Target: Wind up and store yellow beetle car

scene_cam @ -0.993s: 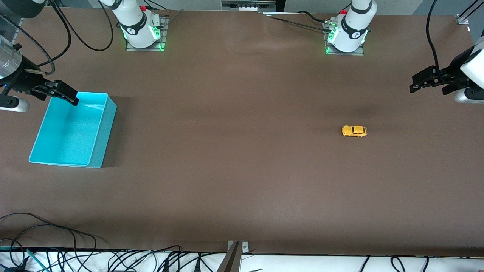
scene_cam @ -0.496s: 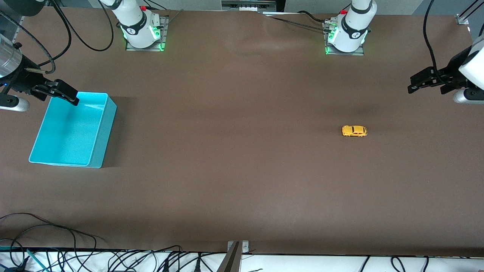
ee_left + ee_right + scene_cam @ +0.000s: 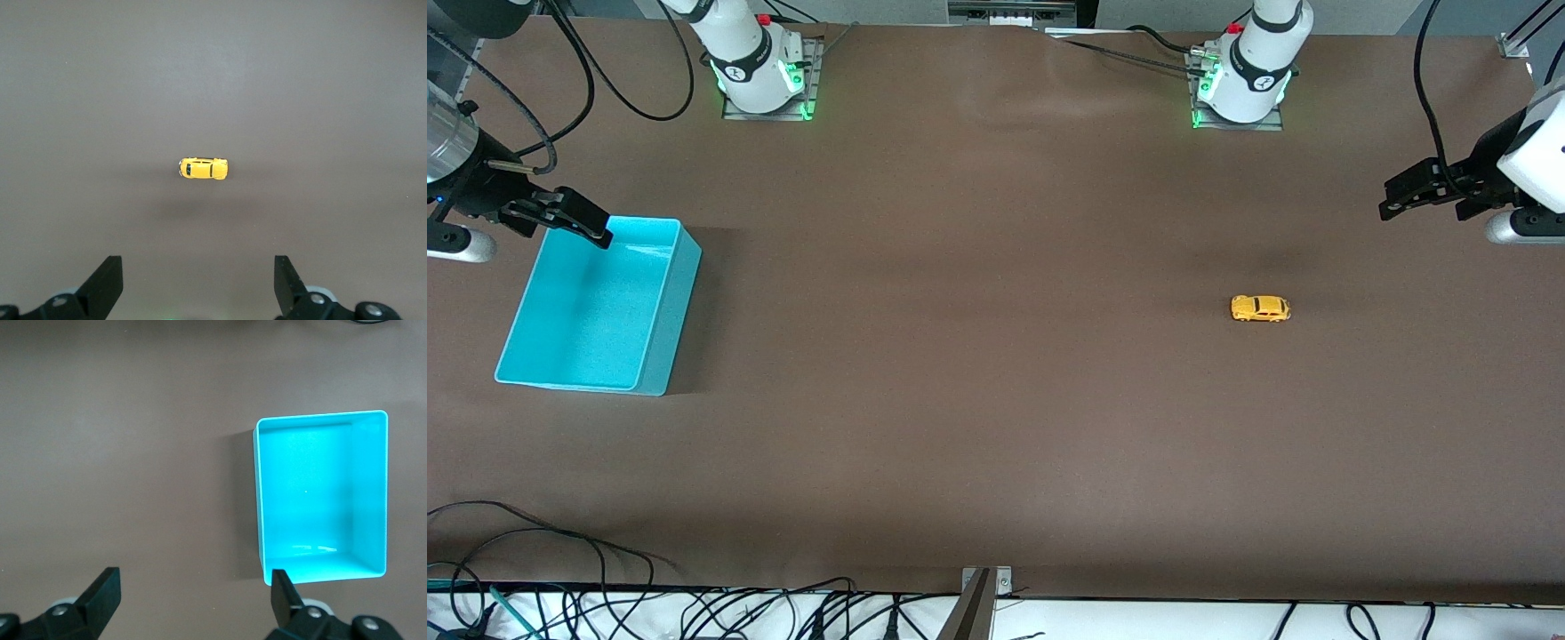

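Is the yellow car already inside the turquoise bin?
No, the yellow beetle car stands on the bare table, toward the left arm's end, apart from the turquoise bin.

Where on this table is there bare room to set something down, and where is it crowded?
Bare brown table runs between the turquoise bin and the yellow beetle car, and from both down to the camera-side edge. The bin's inside is empty too. Tightest spots: the bin's corner under the open right gripper, and the table end under the open left gripper.
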`<state>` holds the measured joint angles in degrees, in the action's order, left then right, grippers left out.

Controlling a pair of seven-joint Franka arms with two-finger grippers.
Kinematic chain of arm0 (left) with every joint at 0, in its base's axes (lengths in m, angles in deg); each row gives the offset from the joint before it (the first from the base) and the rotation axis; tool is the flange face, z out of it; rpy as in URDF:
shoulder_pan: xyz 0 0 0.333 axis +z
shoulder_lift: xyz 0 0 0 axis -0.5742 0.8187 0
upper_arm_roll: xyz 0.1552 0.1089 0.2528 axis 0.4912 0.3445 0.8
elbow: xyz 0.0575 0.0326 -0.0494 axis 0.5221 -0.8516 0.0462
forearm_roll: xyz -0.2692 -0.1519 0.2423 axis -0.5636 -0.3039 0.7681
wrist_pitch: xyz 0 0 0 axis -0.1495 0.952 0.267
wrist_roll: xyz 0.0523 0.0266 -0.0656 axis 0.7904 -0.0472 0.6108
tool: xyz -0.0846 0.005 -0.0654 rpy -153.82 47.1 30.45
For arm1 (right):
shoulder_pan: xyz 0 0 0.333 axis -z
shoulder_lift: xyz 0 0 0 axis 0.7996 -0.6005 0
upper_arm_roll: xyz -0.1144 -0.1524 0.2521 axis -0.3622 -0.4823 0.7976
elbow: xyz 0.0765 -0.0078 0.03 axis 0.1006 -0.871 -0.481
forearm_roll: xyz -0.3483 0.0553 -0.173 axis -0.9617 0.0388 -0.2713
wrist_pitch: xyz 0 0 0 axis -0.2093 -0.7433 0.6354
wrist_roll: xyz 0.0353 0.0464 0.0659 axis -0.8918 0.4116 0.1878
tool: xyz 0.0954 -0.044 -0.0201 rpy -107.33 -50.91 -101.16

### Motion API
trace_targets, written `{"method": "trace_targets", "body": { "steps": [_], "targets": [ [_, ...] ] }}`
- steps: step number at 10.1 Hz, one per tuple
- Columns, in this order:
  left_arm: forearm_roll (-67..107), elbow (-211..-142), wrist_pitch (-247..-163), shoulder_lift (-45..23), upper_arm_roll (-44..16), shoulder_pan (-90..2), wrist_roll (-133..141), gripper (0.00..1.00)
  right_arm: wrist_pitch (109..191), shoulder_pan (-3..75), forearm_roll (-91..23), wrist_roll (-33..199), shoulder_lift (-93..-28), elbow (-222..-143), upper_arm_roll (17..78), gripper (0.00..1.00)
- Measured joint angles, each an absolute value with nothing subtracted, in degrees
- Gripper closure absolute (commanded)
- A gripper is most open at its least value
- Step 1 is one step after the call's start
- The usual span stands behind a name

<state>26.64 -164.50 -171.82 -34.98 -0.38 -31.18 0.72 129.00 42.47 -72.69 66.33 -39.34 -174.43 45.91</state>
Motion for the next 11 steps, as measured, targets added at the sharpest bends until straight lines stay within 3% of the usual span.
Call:
{"method": "trace_targets", "body": {
  "steps": [7,11],
  "targets": [
    [26.64,-164.5,-171.82,-34.99,-0.22,-31.11,0.77,0.0,129.22,42.94,-72.69,66.33,-39.38,-174.43,45.72,0.0],
    [26.64,-164.5,-171.82,-34.99,-0.22,-31.11,0.78,0.0,133.65,43.01,-72.6,66.31,-40.14,-174.43,45.63,0.0]
  ]
}}
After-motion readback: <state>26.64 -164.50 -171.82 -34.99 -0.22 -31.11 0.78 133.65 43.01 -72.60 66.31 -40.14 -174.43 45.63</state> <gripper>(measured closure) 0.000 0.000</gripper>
